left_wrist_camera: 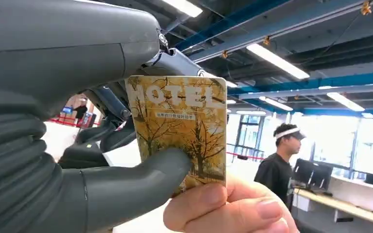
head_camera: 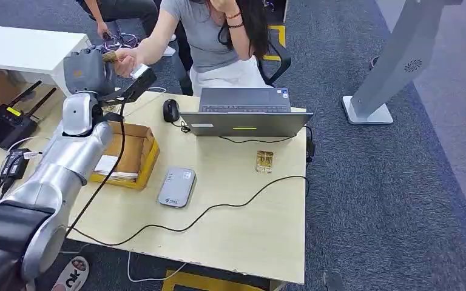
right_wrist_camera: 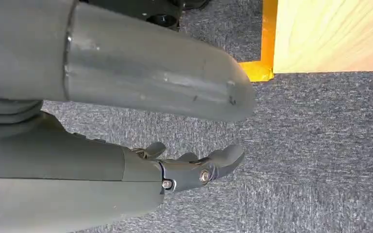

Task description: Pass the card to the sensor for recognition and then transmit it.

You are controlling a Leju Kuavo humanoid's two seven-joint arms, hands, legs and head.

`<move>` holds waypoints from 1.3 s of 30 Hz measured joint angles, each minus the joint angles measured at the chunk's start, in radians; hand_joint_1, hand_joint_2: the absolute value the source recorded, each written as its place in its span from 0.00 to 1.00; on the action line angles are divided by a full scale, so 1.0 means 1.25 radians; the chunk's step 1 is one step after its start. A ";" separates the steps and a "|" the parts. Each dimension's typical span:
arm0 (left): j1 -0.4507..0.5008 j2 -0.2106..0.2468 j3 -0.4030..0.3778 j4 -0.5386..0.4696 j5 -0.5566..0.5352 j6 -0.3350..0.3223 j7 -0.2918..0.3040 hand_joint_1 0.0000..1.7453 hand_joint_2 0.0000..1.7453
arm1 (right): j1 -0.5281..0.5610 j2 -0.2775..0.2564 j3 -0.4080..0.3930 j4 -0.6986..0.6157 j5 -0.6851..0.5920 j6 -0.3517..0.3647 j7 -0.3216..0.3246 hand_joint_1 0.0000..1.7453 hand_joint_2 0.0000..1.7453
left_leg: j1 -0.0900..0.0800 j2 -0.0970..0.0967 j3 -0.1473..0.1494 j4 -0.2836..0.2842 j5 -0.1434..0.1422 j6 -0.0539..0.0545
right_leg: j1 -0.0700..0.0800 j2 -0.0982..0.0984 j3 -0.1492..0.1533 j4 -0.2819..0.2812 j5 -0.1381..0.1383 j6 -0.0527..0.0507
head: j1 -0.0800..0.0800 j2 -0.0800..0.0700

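My left hand [head_camera: 91, 70] is raised over the table's far left corner. It pinches a yellow card [left_wrist_camera: 177, 121] printed "HOTEL" between thumb [left_wrist_camera: 141, 179] and fingers. A seated person's hand [head_camera: 124, 60] reaches across and grips the same card; their fingers [left_wrist_camera: 223, 208] hold one edge of it. The grey-white sensor [head_camera: 176, 187] lies flat on the wooden table [head_camera: 249, 230], well below and to the right of my left hand. A second yellow card [head_camera: 264, 161] lies on the table near the laptop. My right hand [right_wrist_camera: 126, 82] hangs over the carpet, fingers [right_wrist_camera: 199, 170] loosely apart and holding nothing.
An open laptop [head_camera: 246, 115] and a black mouse [head_camera: 170, 110] sit at the table's far side. A cardboard box [head_camera: 127, 154] stands under my left forearm. A black cable [head_camera: 218, 206] crosses the table. A grey stand [head_camera: 394, 60] rises at the right.
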 joint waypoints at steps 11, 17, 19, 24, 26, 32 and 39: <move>0.000 0.005 0.003 0.024 0.006 0.034 -0.039 0.00 1.00 | 0.000 0.000 0.001 0.000 -0.002 0.001 -0.003 0.00 0.00 | 0.000 0.000 0.000 0.000 0.000 0.000 | 0.000 0.000 0.000 0.000 0.000 0.000 | 0.000 0.000; 0.074 0.004 0.006 -0.061 0.023 0.042 -0.063 0.00 1.00 | 0.007 0.000 0.001 0.000 -0.011 -0.001 -0.013 0.00 0.00 | 0.000 0.000 0.000 0.000 0.000 0.000 | 0.000 0.000 0.000 0.000 0.000 0.000 | 0.000 0.000; 0.115 0.005 0.007 -0.119 0.032 0.041 -0.070 0.00 1.00 | 0.012 0.000 0.000 0.000 -0.018 -0.003 -0.020 0.00 0.00 | 0.000 0.000 0.000 0.000 0.000 0.000 | 0.000 0.000 0.000 0.000 0.000 0.000 | 0.000 0.000; 0.246 0.015 0.010 -0.304 0.046 0.039 -0.079 0.00 1.00 | 0.026 0.000 -0.006 0.000 -0.033 -0.009 -0.037 0.00 0.00 | 0.000 0.000 0.000 0.000 0.000 0.000 | 0.000 0.001 -0.001 0.000 0.000 0.000 | 0.000 0.000; 0.312 0.021 0.016 -0.386 0.047 0.040 -0.087 0.00 1.00 | 0.034 0.000 -0.013 0.000 -0.041 -0.013 -0.046 0.00 0.00 | 0.000 0.000 0.000 0.000 0.000 0.000 | 0.000 0.000 -0.001 -0.001 -0.001 0.000 | 0.000 0.000; 0.454 0.037 0.032 -0.557 0.056 0.044 -0.103 0.00 1.00 | 0.047 -0.001 -0.032 0.000 -0.055 -0.016 -0.059 0.00 0.00 | 0.000 0.000 -0.001 -0.001 0.000 0.000 | 0.000 0.000 -0.001 -0.001 -0.001 0.000 | 0.000 0.000; 0.558 0.046 0.052 -0.679 0.062 0.035 -0.117 0.00 1.00 | 0.057 -0.005 -0.052 0.000 -0.065 -0.016 -0.070 0.00 0.00 | 0.000 0.001 -0.001 -0.001 0.000 0.000 | 0.000 0.000 -0.002 -0.001 0.000 0.000 | 0.000 0.000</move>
